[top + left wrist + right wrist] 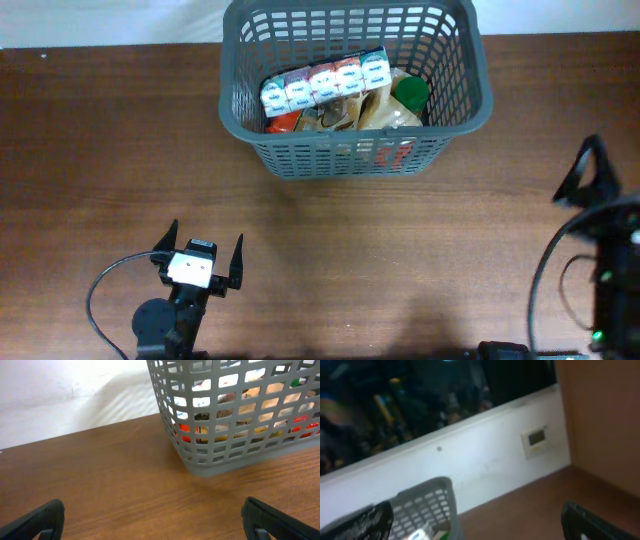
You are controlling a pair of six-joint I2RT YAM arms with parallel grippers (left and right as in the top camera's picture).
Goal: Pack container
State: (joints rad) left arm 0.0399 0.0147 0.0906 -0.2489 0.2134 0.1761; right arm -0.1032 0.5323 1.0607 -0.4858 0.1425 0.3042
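Observation:
The container, a dark grey lattice basket, stands at the back middle of the wooden table. Inside it lie a row of white and blue packs, a green-topped item, a tan bag and something red. My left gripper rests near the front left, open and empty, well short of the basket. In the left wrist view the container is ahead to the right, and the left gripper spans bare wood. My right gripper stands open at the right edge. In its view the right gripper is empty and the container is at lower left.
A white wall runs behind the table's far edge. The right wrist view shows a wall plate and a dark window above. A black cable loops beside the left arm. Brown tabletop lies between both arms and the basket.

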